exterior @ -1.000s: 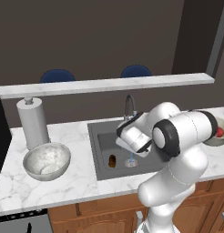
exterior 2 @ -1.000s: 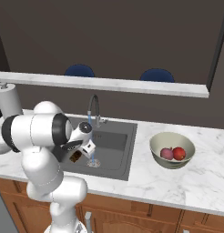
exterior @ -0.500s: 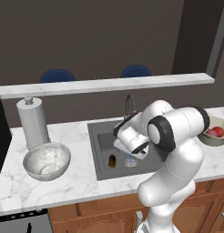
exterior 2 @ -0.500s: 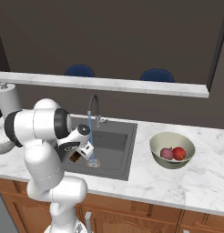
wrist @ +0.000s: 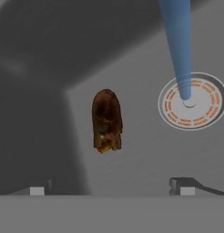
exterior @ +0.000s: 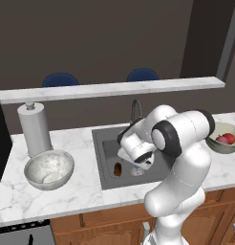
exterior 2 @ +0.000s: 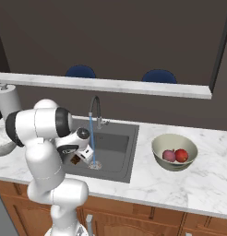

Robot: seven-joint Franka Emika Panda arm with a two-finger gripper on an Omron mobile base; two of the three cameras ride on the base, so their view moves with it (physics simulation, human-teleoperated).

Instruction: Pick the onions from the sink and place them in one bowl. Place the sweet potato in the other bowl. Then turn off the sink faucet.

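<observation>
The brown oblong sweet potato [wrist: 106, 119] lies on the floor of the dark grey sink [exterior: 105, 143], left of the drain [wrist: 209, 98]. My gripper [wrist: 111, 190] hangs open just above it with nothing between the fingers. In the left base view the hand [exterior: 137, 149] hovers over the basin beside the sweet potato [exterior: 118, 169]. Both onions [exterior 2: 181, 155] [exterior 2: 169, 155] rest in the olive-beige bowl [exterior 2: 154, 147] on the right counter. The silvery grey bowl [exterior: 48, 155] stands left of the sink. Water [exterior 2: 92, 138] streams from the sink faucet [exterior 2: 94, 108].
A paper towel roll [exterior: 34, 129] stands behind the grey bowl. A raised marble ledge [exterior: 114, 88] runs behind the sink, with two blue chair backs beyond it. A dark appliance edge [exterior: 1, 139] sits at the far left.
The arm has shifted a little to the left and the hand has sunk slightly over the sink. The jaws have stayed open and the sweet potato has not moved.
</observation>
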